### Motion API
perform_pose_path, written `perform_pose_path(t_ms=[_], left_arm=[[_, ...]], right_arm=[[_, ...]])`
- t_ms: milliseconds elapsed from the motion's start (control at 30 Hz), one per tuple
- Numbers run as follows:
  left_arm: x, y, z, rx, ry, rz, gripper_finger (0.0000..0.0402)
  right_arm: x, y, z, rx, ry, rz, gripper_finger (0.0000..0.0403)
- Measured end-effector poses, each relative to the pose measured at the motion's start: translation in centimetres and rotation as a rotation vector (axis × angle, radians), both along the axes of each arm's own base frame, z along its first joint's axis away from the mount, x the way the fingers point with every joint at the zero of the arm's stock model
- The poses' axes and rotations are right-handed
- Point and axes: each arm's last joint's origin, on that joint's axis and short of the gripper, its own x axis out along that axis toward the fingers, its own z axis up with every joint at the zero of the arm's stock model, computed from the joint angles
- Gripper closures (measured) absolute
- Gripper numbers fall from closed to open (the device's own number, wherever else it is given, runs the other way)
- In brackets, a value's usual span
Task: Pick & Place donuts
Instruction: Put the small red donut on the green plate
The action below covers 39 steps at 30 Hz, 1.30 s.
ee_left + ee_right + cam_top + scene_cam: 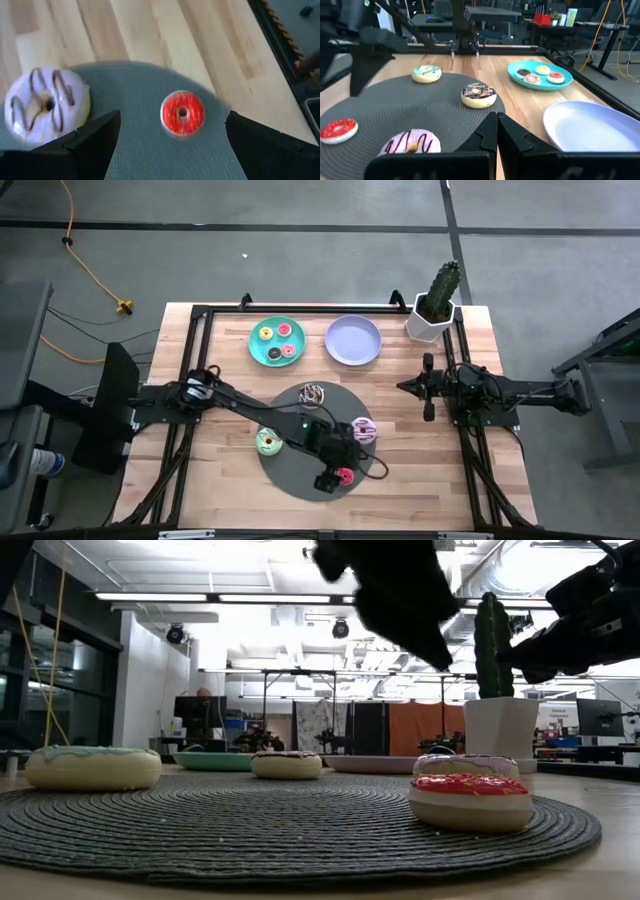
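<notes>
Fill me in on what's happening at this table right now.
The left gripper hangs open over the red donut on the grey mat, holding nothing. The right gripper waits shut at the right side. Three larger donuts also lie on the mat. The teal plate has small donuts on it; the lilac plate has none.

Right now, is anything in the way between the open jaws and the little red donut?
No, nothing visible is. The left gripper hangs above the red donut with its jaws open to either side of it. Only bare grey mat lies around it. The striped donut sits off to one side.
</notes>
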Motion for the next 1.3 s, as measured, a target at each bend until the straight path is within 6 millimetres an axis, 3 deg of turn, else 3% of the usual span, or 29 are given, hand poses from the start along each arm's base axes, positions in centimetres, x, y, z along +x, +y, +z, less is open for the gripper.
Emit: perform_pose_path(t_ms=[67, 233, 633, 1300], left_arm=[[1.0, -0.6, -0.5, 0.001, -0.053, -0.03, 0.005], [0.9, -1.5, -2.1, 0.067, -0.015, -0.114, 0.005], [0.9, -2.7, -3.9, 0.176, -0.023, -0.25, 0.005], [1.4, -2.8, -6.0, 0.217, -0.017, -0.32, 0.005]], right_arm=[[0.0, 0.0, 0.0, 0.0, 0.002, 0.0, 0.0402], [0.1, 0.0, -0.1, 0.001, 0.014, -0.001, 0.0402], [0.2, 0.0, -0.2, 0.003, 0.027, 0.0, 0.0402], [0.1, 0.0, -0.2, 0.003, 0.027, 0.0, 0.0402]])
